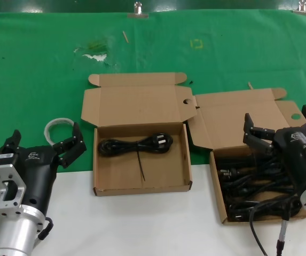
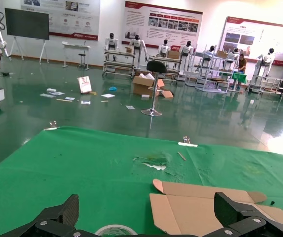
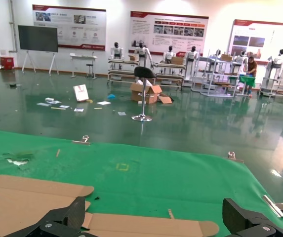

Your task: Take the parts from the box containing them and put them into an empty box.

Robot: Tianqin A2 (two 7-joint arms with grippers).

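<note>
We saw the right gripper (image 1: 281, 125) at 4 o'clock in the head view, fingers spread apart, nothing between them, hanging over the far end of the right box (image 1: 220, 184). That box was the full one: a tangle of black power cords (image 1: 254, 189) filled its floor, lid flap open toward 12 o'clock. The right gripper's body hid part of the pile, so we couldn't count the cords.

Left gripper (image 1: 45, 141) sat at 8 o'clock, fingers also apart and empty, just off the left wall of the middle box (image 1: 96, 160). A clear ring of tubing (image 1: 56, 127) lay on the cloth between its fingertips, just past them; whether it touched them we couldn't tell.

Middle box at centre: lid (image 1: 136, 104) hinged open toward 12 o'clock, one cord bundle (image 1: 136, 145) lying crosswise near its far wall, plug end at 3 o'clock, thin black tie (image 1: 140, 165) trailing toward 6 o'clock. Rest of the floor was plain tan.

The two boxes stood side by side, their open lids meeting at the corners. Both straddled the edge between green cloth (image 1: 35, 64) and white tabletop (image 1: 142, 224).

Wrist views showed finger tips, cloth, the box lids and the room beyond the table.
</note>
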